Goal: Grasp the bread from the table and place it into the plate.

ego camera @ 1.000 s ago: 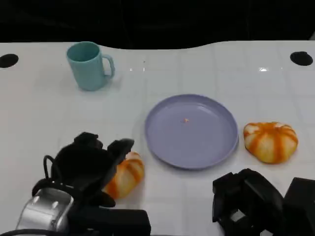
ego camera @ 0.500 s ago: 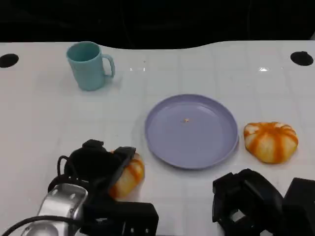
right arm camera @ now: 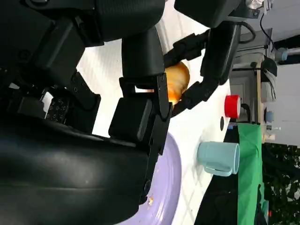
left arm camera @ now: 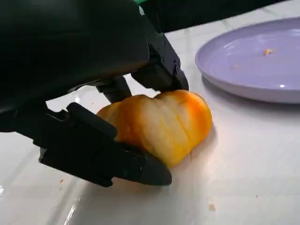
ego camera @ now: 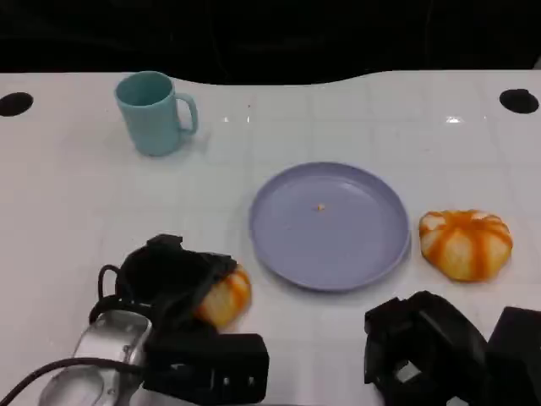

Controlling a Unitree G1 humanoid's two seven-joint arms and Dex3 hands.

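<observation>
An orange-and-white striped bread roll [ego camera: 225,297] lies on the white table just left of the lilac plate [ego camera: 338,258]. My left hand [ego camera: 169,279] wraps over it from the near left. In the left wrist view its fingers [left arm camera: 108,159] press the roll [left arm camera: 164,124] from both sides while the roll rests on the table, close to the plate's rim [left arm camera: 243,89]. The right wrist view catches the same roll [right arm camera: 177,80] between the left hand's fingers [right arm camera: 211,61]. My right hand [ego camera: 427,342] sits low at the near right edge, holding nothing.
A second striped roll [ego camera: 465,244] lies right of the plate. A teal mug [ego camera: 152,112] stands at the far left. Two dark holes [ego camera: 14,104] [ego camera: 517,100] mark the table's far corners. A small crumb lies in the plate.
My left hand has moved down over the roll and is closing its fingers around it. The roll is more covered now. The right hand has stayed put.
</observation>
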